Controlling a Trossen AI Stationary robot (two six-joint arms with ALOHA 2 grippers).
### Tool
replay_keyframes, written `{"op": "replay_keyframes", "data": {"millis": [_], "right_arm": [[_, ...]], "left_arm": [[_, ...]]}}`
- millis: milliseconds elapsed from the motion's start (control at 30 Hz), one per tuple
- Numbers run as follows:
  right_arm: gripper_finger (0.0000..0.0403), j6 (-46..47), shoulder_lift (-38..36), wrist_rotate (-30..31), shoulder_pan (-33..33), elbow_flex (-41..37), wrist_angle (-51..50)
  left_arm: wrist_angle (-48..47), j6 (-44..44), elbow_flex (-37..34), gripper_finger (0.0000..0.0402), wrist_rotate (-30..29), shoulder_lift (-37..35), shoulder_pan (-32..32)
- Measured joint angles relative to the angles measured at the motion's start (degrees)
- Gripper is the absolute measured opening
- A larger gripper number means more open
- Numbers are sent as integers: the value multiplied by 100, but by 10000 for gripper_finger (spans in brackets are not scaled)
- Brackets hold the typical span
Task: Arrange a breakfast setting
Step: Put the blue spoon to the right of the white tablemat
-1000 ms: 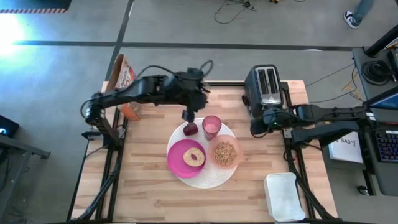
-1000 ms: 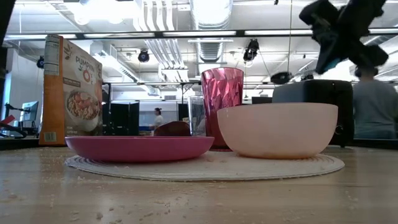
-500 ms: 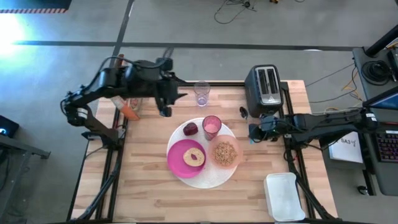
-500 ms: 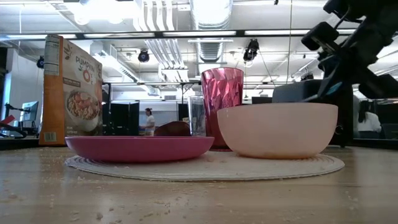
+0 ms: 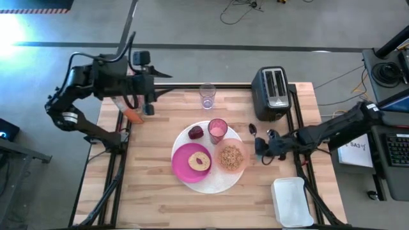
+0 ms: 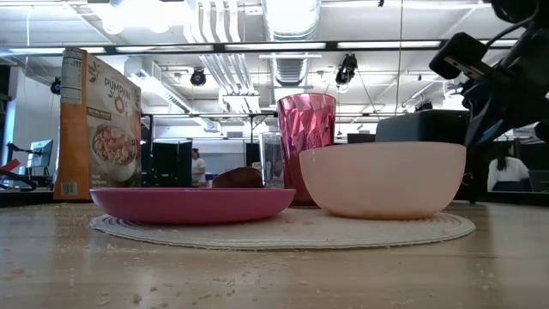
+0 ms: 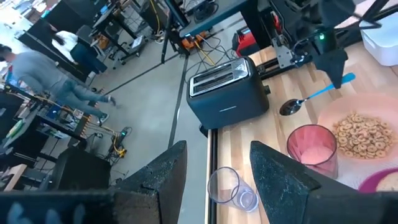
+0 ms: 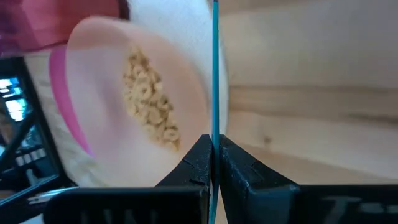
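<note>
Table (image 5: 153, 191) of pale wood planks carries everything, with a black toaster (image 5: 273, 94) at its far edge and a cereal box (image 6: 96, 125) off to the left side. Near the middle lies the large white placemat (image 5: 217, 184), and on it sit the magenta plate (image 5: 184, 165) holding a bagel (image 5: 199, 161), the peach bowl (image 5: 232, 157) filled with brown cereal (image 8: 149, 106), the pink tumbler (image 5: 217, 130) and a small dark red fruit (image 5: 196, 132) just beside it. A clear glass (image 5: 207, 96) stands apart, toward the far edge, and a white lidded container (image 5: 292, 201) rests at the near right corner.

The right gripper (image 5: 262, 145) hovers low just to the right of the bowl, its fingers (image 8: 193, 165) pinched together on the thin teal handle of the spoon (image 7: 316, 98), whose dark head hangs over the wood between bowl and toaster. The left gripper (image 5: 148, 108) is pulled back to the far left corner by the cereal box, its fingers (image 7: 166, 174) spread apart with nothing between them.
</note>
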Motion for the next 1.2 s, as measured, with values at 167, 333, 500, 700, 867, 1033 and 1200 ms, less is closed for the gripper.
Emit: {"op": "replay_keyframes", "data": {"millis": [167, 333, 500, 700, 867, 1033, 1200], "right_arm": [[8, 494, 560, 220, 445, -13, 512], [8, 786, 1192, 221, 712, -13, 942], [8, 820, 1689, 223, 790, -15, 1430], [8, 678, 1945, 238, 790, -49, 1534], [8, 673, 2100, 234, 788, -148, 1513], [9, 616, 2300, 130, 788, -151, 1545], [19, 520, 2384, 69, 786, -151, 1593]], "left_arm": [[-131, 0, 0, 160, -92, -95, 0], [-191, -5, 0, 160, -583, -151, 0], [-215, 10, -2, 160, -688, -293, -1], [-212, -146, -2, 160, -690, -534, 0], [-301, -337, -2, 160, -688, -686, -1], [-348, -404, -2, 160, -688, -733, 0], [-377, -404, -2, 160, -688, -709, 0]]}}
